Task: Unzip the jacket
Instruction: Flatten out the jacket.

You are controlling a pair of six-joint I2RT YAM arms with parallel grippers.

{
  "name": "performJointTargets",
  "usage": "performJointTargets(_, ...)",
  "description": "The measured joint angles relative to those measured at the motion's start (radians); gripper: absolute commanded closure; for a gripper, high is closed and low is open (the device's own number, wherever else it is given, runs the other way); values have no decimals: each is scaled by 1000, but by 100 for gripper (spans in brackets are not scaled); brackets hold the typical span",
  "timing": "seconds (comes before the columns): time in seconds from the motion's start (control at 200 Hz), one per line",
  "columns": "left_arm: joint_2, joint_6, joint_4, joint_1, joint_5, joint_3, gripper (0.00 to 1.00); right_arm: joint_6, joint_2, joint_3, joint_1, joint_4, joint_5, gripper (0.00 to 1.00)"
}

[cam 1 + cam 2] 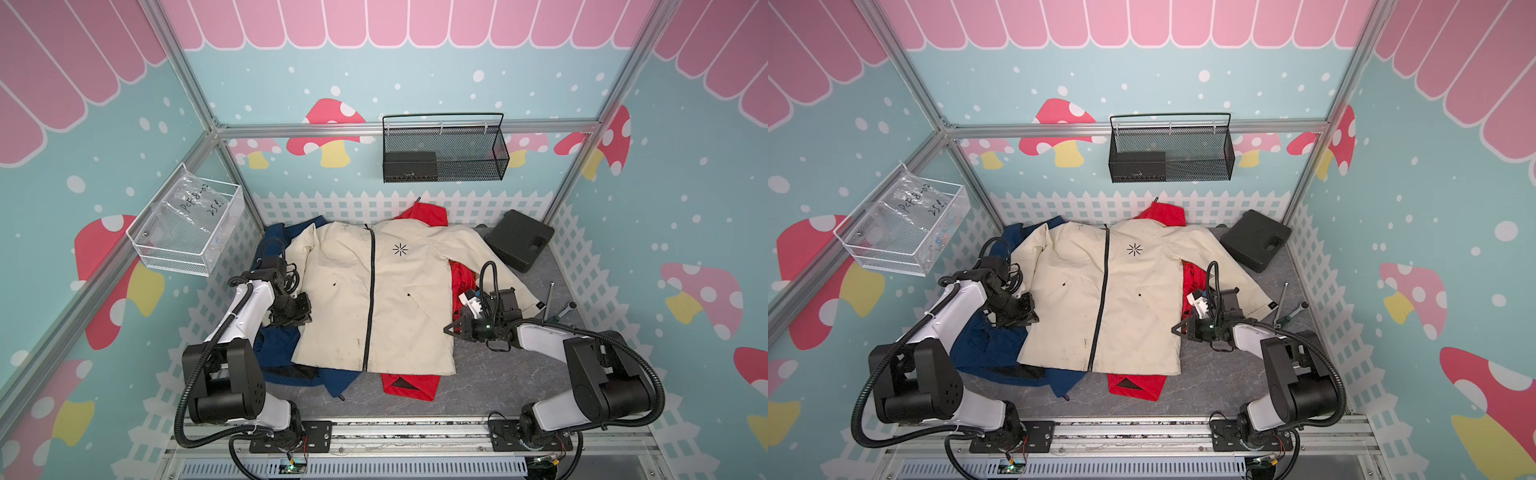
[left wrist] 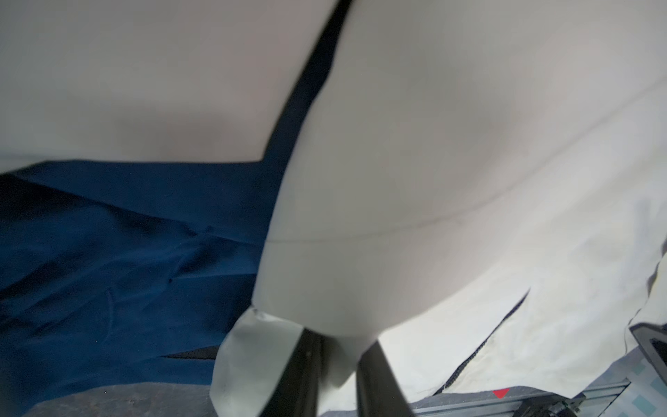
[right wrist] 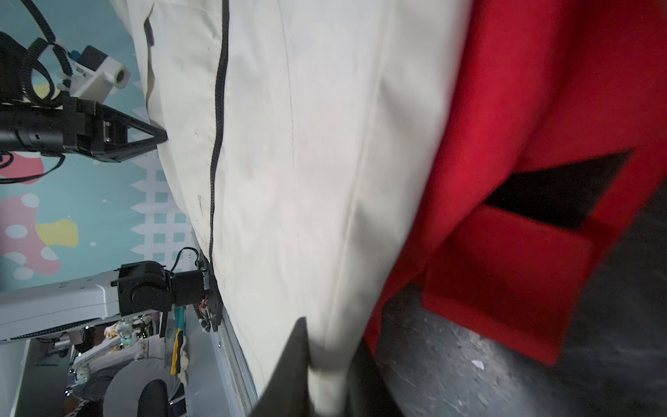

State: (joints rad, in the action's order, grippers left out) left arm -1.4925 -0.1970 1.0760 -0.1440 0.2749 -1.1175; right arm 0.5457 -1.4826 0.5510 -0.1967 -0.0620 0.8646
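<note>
- The cream jacket (image 1: 395,299) lies front-up and spread flat in the middle of the grey table (image 1: 498,382). Its black zipper (image 1: 371,291) is closed from collar to hem.
- The left gripper (image 2: 339,348) sits at the jacket's side edge nearest the left arm. Its jaws are clamped on a fold of cream fabric that passes between the dark fingers (image 2: 301,372).
- The right gripper (image 3: 330,364) sits at the opposite side edge, jaws likewise pinched on cream fabric.
- A blue jacket (image 1: 282,345) and a red jacket (image 1: 409,384) lie mostly hidden beneath the cream one, with only their edges showing.
- Both wrist views are blurred up close, and the fingertips are partly cut off.
- A black starburst logo (image 1: 400,249) marks the chest. A small dark tag (image 1: 539,304) at a sleeve cuff is too small to read.
- A clear bag (image 1: 187,212) in the white wire basket (image 1: 174,259) on the wall bears handwriting, roughly "PET 8-02" and "25", not fully legible.
</note>
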Motion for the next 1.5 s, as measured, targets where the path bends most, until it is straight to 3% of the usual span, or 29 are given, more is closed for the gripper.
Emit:
performJointTargets(0.06,0,5,2,3,8,0,100,-3,10,6,-1,26,-22,100)
performJointTargets(0.325,95,-50,79,87,20,-22,100,-69,180,87,6,247,-197,100)
performJointTargets(0.51,227,-163,122,181,65,-37,100,-82,297,90,163,341,-238,100)
performJointTargets(0.761,229,-251,136,315,81,26,100,-80,399,73,271,438,-245,100)
performJointTargets(1.246,350,-271,266,327,42,35,100,-87,491,52,285,684,-235,100)
performJointTargets(1.501,379,-293,237,283,71,203,100,-92,462,51,284,702,-216,100)
